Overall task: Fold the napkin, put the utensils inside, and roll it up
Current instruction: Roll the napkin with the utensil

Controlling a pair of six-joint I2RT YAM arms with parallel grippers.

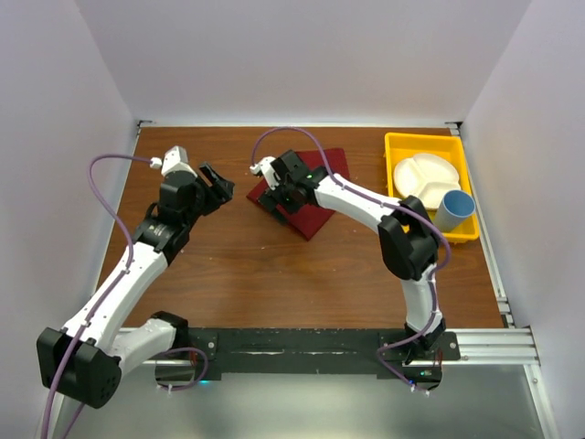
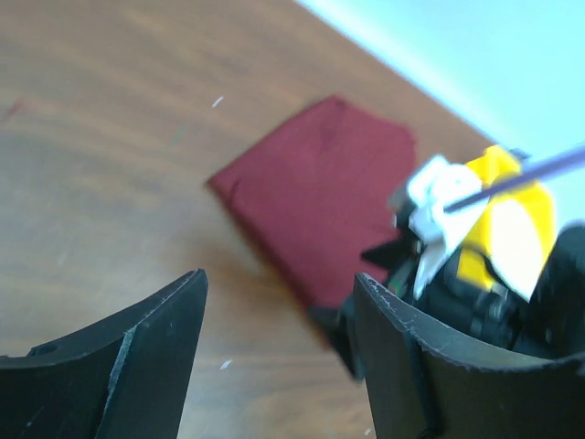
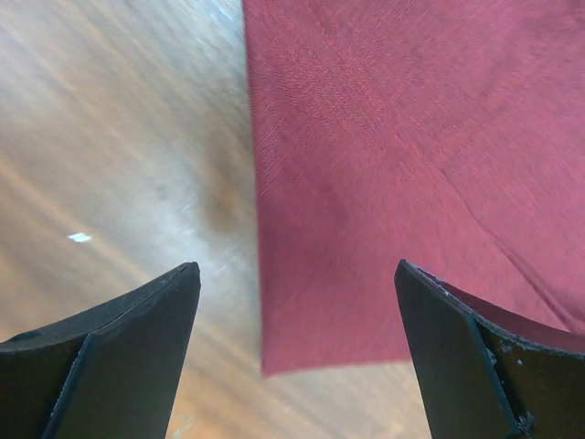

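Maroon woven napkin (image 3: pixel 384 137) lies folded — left claw (image 2: pixel 279 293) and right claw (image 3: pixel 297 274) spread apart.

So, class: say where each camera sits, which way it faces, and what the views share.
Top external: above and behind the bases, looking down on the table; both arms, left gripper and right gripper show.
Left wrist: on the left arm, facing across the table toward the napkin; its fingers and the right arm show.
Right wrist: on the right arm, looking down at the napkin's edge; its fingers show.
Shared: all three see the napkin.
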